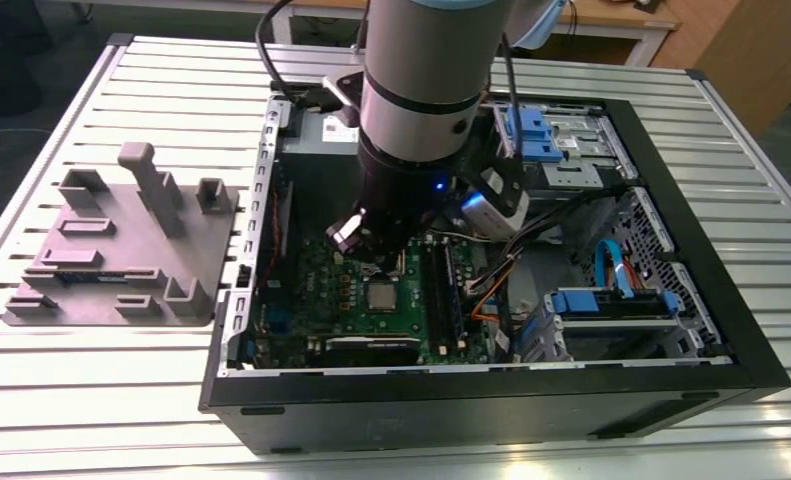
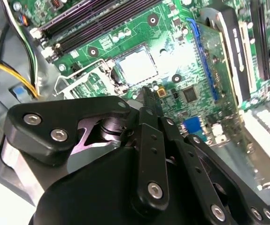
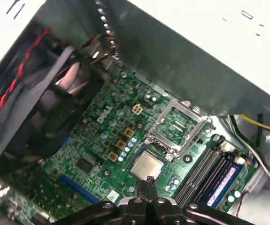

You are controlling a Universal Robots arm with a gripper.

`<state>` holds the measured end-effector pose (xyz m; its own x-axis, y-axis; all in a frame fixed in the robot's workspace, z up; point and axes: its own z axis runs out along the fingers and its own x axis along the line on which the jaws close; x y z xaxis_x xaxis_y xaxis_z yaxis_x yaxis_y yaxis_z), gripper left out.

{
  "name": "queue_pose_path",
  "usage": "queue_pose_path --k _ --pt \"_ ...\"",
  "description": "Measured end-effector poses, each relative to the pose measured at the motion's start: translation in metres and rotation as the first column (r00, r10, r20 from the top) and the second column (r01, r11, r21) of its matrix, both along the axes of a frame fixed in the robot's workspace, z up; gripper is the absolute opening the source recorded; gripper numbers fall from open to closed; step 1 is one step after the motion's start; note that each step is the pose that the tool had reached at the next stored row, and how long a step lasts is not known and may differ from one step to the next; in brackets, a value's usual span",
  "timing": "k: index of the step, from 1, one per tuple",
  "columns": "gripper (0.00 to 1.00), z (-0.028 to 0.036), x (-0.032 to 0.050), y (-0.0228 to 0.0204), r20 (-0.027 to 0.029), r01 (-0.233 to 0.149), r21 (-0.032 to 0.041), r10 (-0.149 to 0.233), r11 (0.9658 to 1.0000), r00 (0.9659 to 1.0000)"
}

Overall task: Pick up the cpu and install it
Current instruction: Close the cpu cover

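One cpu lies flat in its socket on the motherboard, with the retention frame hinged open beside it. The gripper hangs near the chip's edge, jaws closed together and empty, inside the computer case.

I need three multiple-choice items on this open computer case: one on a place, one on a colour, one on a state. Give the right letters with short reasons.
1. Where is the small square silvery-grey cpu?
A. seated on the flat motherboard
B. on a grey tray
C. on the table
2. What colour is that motherboard?
A. red
B. green
C. white
3. How is the hinged metal frame next to the cpu?
A. closed over it
B. flipped open
C. missing

1 A: it lies flat there, near the shut gripper.
2 B: the board surface is green.
3 B: the frame stands open beside the cpu.
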<state>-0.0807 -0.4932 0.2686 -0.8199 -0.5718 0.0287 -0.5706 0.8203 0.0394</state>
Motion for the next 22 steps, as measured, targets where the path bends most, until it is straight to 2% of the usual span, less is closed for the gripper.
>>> queue_pose_path --k 2,4,9,22 --pt "0.11 -0.0001 0.0 0.0 0.0 -0.036 0.0 0.036 0.9994 0.9994" --pt "0.11 -0.0002 0.0 0.0 0.0 -0.074 0.0 0.074 0.9973 0.9973" --pt "0.11 -0.0006 -0.0001 0.0 0.0 -0.156 0.0 0.156 0.9877 0.9877" --pt "0.11 -0.0007 -0.0002 0.0 0.0 -0.157 0.0001 0.157 0.9875 0.9875"
